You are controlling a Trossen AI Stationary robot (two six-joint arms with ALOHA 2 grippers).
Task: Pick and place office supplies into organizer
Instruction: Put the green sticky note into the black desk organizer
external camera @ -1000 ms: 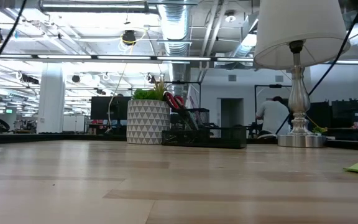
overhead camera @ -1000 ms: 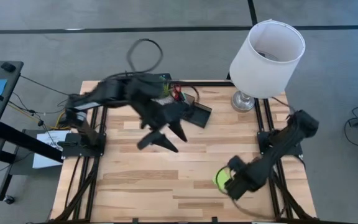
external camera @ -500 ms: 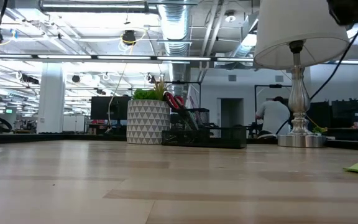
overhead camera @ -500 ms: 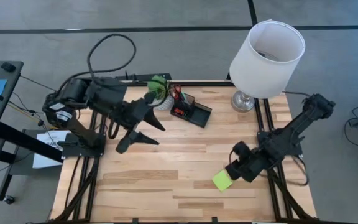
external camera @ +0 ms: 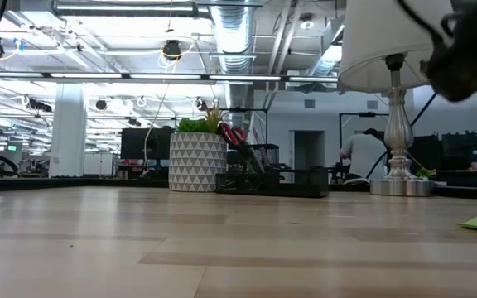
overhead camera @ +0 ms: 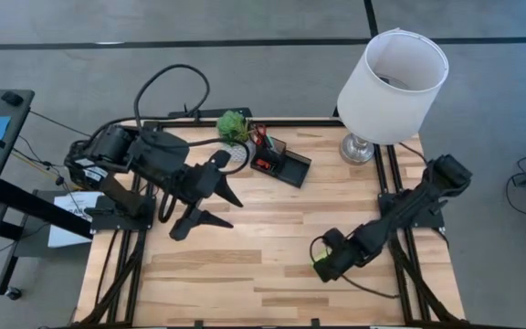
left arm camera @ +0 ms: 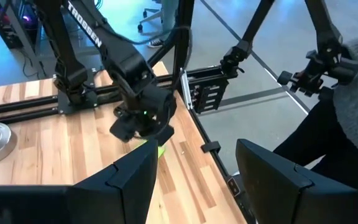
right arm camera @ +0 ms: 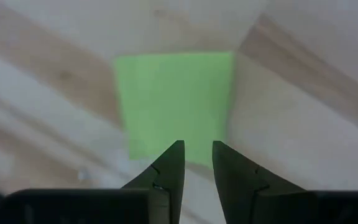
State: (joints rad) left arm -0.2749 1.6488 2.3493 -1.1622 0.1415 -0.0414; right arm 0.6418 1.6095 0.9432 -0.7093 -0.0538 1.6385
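Lying under right claw (right arm camera: 196,163): sticky-note pad (right arm camera: 173,99)

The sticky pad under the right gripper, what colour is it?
Lime green. The sticky pad shows best in the right wrist view.

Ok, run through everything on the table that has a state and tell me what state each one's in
Sticky-note pad: flat on the table, not gripped.
Right gripper: directly above the pad, fingers slightly apart.
Left gripper: open, empty, raised over the table's left half.
Organizer: upright at the table's far edge, red-handled scissors standing in it.
Lamp: upright.
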